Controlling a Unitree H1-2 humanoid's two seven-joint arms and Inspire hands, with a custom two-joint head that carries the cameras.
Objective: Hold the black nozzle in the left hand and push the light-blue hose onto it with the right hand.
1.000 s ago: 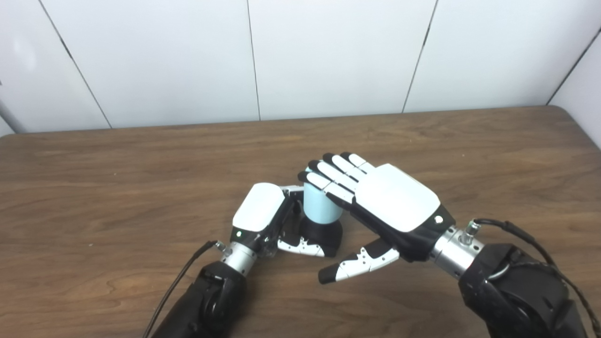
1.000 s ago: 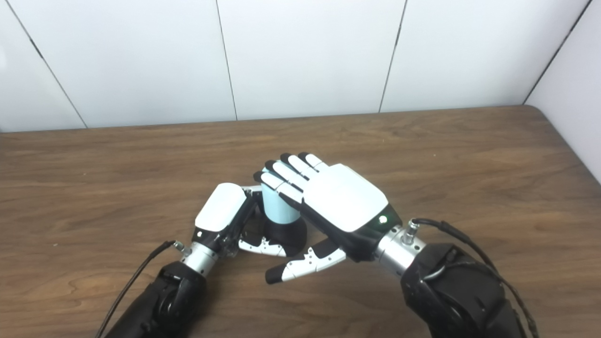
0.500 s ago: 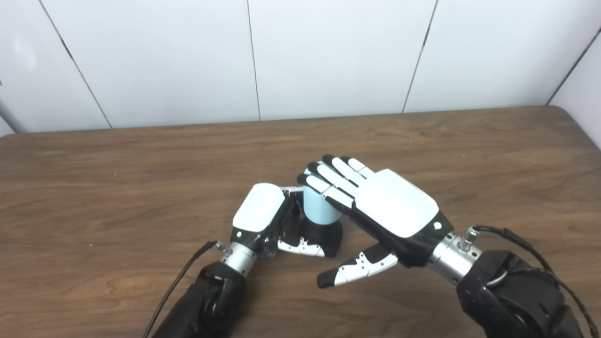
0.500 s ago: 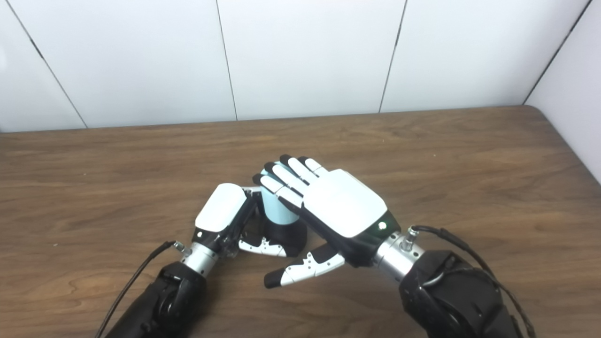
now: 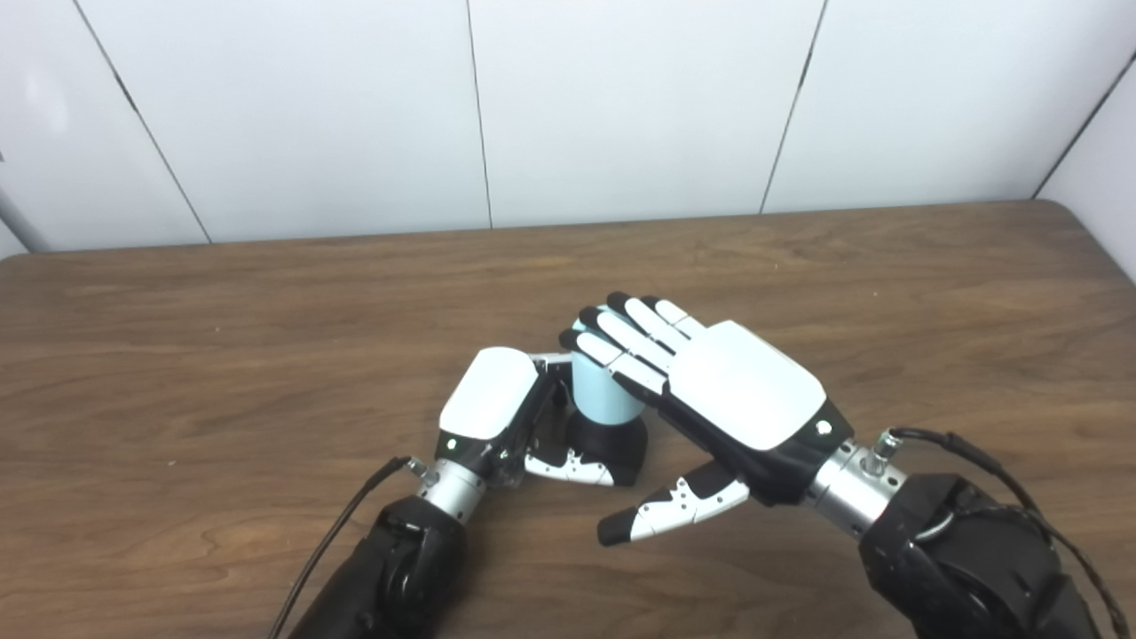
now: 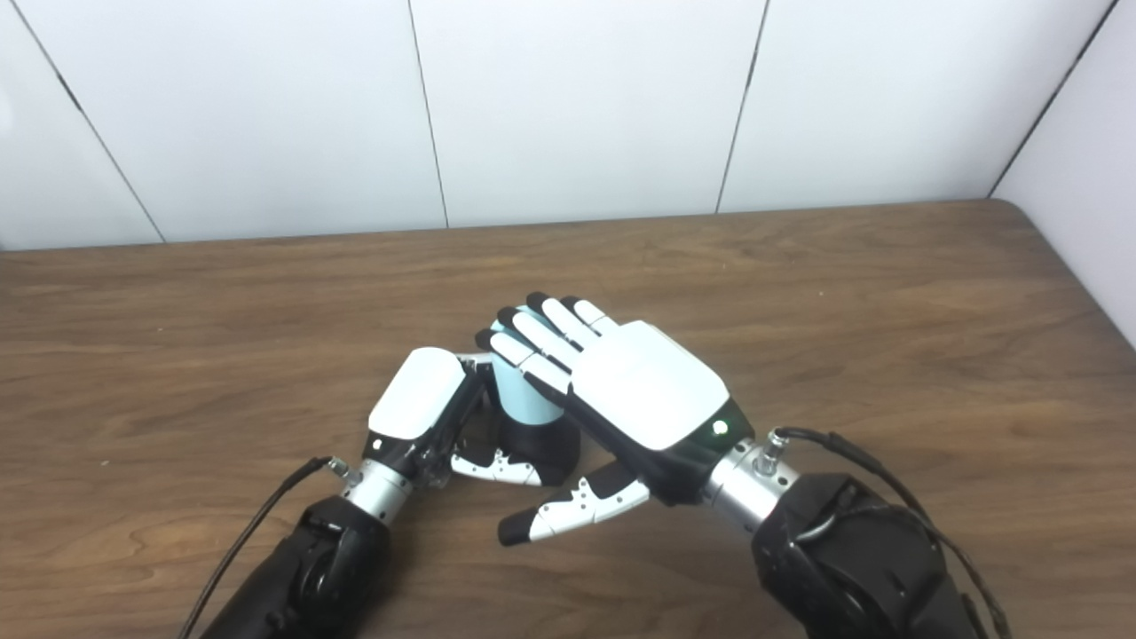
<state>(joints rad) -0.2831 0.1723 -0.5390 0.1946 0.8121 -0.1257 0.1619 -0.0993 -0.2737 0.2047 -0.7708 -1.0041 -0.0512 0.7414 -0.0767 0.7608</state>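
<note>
The left hand [image 5: 491,404] is curled around the black nozzle [image 5: 612,441], which stands upright on the table [image 5: 222,355] with its thumb wrapped across the nozzle's front. The right hand [image 5: 710,390] is spread flat, fingers [image 5: 621,342] extended and laid over the top of the light-blue hose [image 5: 599,395], thumb hanging free below; it grips nothing. Compared with a second ago the right hand has slid slightly lower and toward the nozzle, pressing down. The hose sits upright on the nozzle, just beside the left hand and under the right fingers.
</note>
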